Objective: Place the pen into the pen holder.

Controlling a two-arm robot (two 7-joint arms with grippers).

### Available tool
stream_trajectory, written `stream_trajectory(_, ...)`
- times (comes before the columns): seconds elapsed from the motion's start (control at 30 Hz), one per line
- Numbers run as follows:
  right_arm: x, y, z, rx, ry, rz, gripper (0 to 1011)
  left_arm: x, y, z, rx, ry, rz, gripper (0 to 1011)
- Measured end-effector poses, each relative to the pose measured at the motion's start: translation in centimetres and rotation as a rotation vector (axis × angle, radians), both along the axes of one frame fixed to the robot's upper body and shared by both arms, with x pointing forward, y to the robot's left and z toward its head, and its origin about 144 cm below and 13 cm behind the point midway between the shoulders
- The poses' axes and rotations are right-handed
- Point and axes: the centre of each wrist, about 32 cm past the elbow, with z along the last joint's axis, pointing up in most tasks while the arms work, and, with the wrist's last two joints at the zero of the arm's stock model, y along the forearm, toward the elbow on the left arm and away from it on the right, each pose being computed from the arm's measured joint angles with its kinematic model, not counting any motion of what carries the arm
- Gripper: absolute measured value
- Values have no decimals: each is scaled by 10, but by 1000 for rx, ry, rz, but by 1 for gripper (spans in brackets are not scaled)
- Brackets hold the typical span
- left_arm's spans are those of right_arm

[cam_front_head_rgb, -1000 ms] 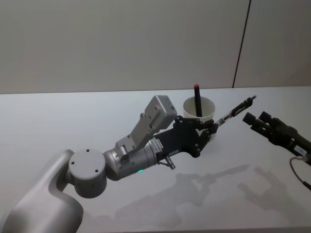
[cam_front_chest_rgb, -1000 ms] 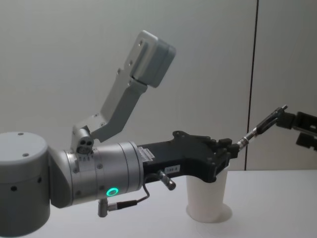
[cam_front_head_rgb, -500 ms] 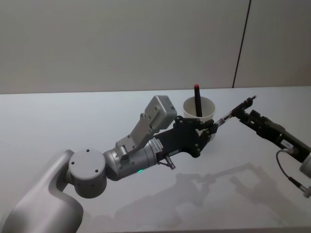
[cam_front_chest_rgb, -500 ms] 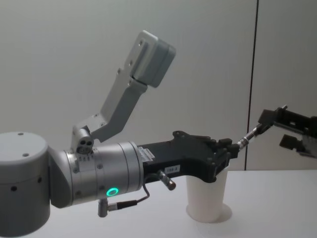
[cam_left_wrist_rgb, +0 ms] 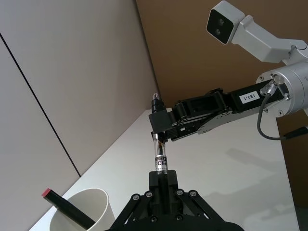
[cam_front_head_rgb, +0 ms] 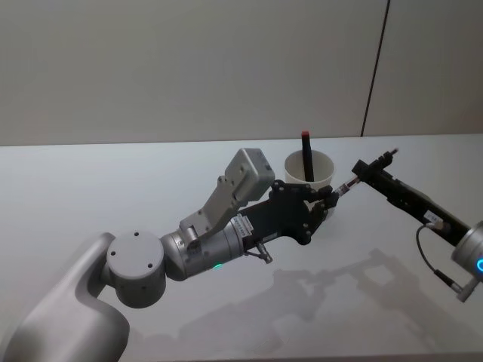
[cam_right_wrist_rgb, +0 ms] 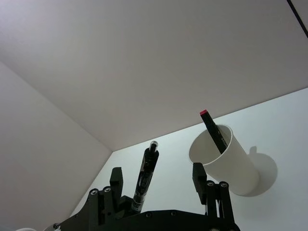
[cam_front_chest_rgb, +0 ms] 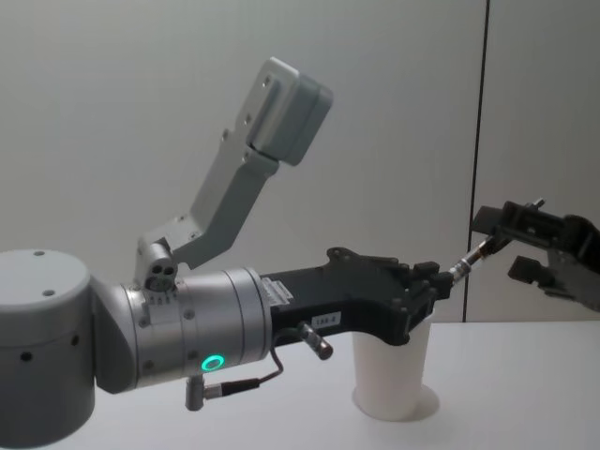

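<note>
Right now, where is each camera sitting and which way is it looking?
Head: high up, looking down; left arm and left end effector holding the pen, right end effector at its top.
Chest: low, looking across; left arm large, the pen holder behind it.
Left wrist: looks along the pen toward the right arm.
Right wrist: looks past its own open fingers at the pen and pen holder.
Both wrist views share the red-capped marker in the pen holder.

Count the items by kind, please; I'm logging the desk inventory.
Pens: 2 (clear pen held between the grippers, red-capped black pen in the cup)
White paper cups: 1
Total: 3
</note>
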Motion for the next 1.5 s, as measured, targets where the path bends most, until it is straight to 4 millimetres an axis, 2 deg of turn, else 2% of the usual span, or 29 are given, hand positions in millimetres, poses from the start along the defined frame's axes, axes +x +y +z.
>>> stream_trajectory(0.1, 1, 1, 0, 8, 7, -1, 907, 0, 0, 0, 0, 0, 0, 110)
stream_trajectory(0.13, 1, 2, 0, 10, 9, -1, 850, 0, 0, 0, 0, 0, 0, 110)
stream_trajectory(0.2, 1, 3, 0, 16, 13, -2, 797, 0, 0, 0, 0, 0, 0, 110)
stream_trajectory(0.23, 1, 3, 0, 16, 13, -2, 797, 0, 0, 0, 0, 0, 0, 110)
stream_trajectory(0.4, 2, 4, 0, 36, 19, -2, 606, 0, 0, 0, 0, 0, 0, 110)
stream_trajectory(0.43, 2, 5, 0, 39, 19, -2, 606, 0, 0, 0, 0, 0, 0, 110)
stream_trajectory(0.53, 2, 5, 0, 53, 17, -2, 484, 0, 0, 0, 0, 0, 0, 110)
stream_trajectory(0.9, 2, 8, 0, 113, -6, -4, 145, 0, 0, 0, 0, 0, 0, 110)
stream_trajectory(1.07, 1, 9, -1, 133, -15, -8, 133, 0, 0, 0, -1, -1, -1, 114)
stream_trajectory(1.2, 1, 9, 0, 143, -25, -15, 133, 0, 0, 0, 0, -1, 0, 201)
stream_trajectory(1.23, 1, 9, 0, 143, -25, -15, 133, 0, 0, 0, 0, -1, 0, 262)
stream_trajectory(1.33, 1, 10, 0, 147, -28, -17, 133, 0, 0, 0, 0, -1, 0, 330)
stream_trajectory(1.4, 1, 10, 0, 147, -31, -18, 133, 0, 0, 0, 0, 0, 0, 414)
stream_trajectory(1.5, 0, 10, 1, 146, -33, -19, 133, 0, 0, 0, 0, 0, 0, 472)
